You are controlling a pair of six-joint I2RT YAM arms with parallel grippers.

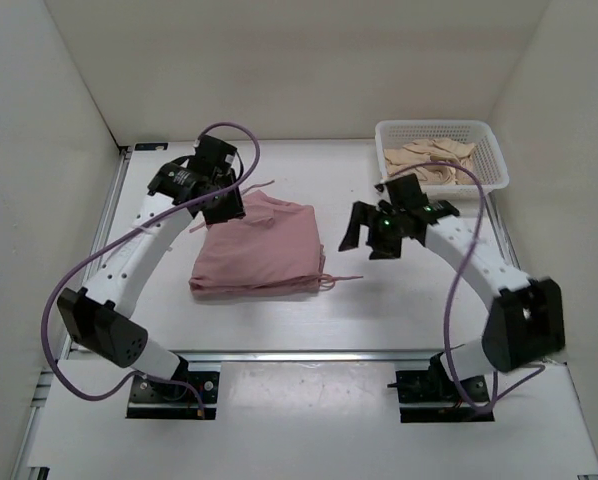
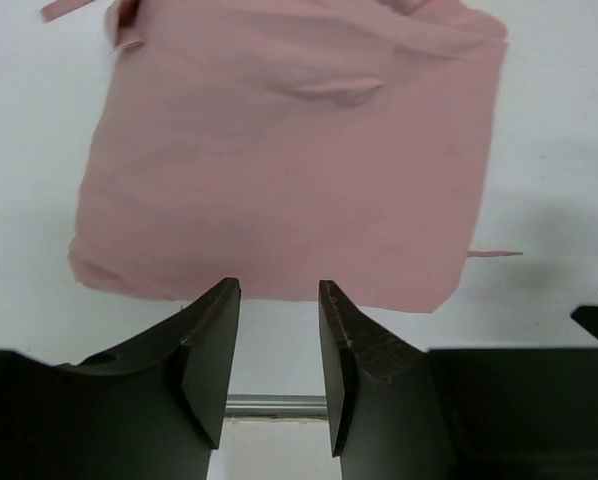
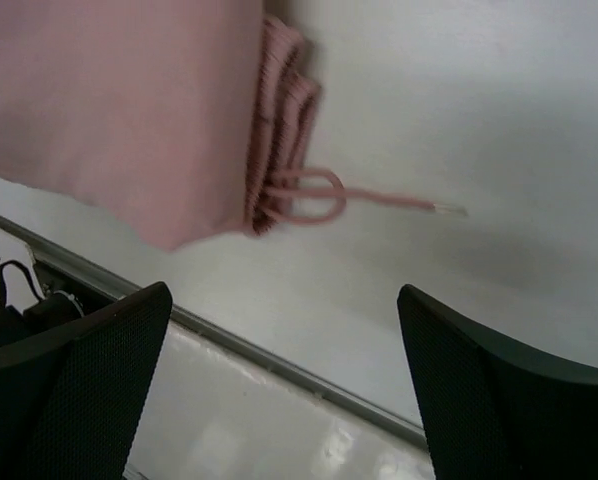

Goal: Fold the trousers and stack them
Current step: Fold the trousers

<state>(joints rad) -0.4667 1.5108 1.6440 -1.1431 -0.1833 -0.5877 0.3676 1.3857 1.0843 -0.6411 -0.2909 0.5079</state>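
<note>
1. Seen from above, the folded pink trousers [image 1: 259, 245] were laid on the white desk [image 1: 379, 300], left of centre. The left claw [image 1: 224, 207] was held over their far corner, the right claw [image 1: 369, 240] beside their right edge.
2. At the left wrist, the left claw [image 2: 277, 350] was parted slightly, with nothing gripped, above the trousers [image 2: 289, 150].
3. At the right wrist, the right claw [image 3: 282, 300] was spread wide and empty. A drawstring [image 3: 379, 197] was trailed from the trousers' [image 3: 129, 100] gathered edge.

**Three cameras, one cloth**

The top camera looks down from the near side over the whole bench [image 1: 379, 300]. Both wrist cameras look down from close: the left over the folded trousers [image 2: 289, 150], the right at their gathered edge. All views share them.
</note>
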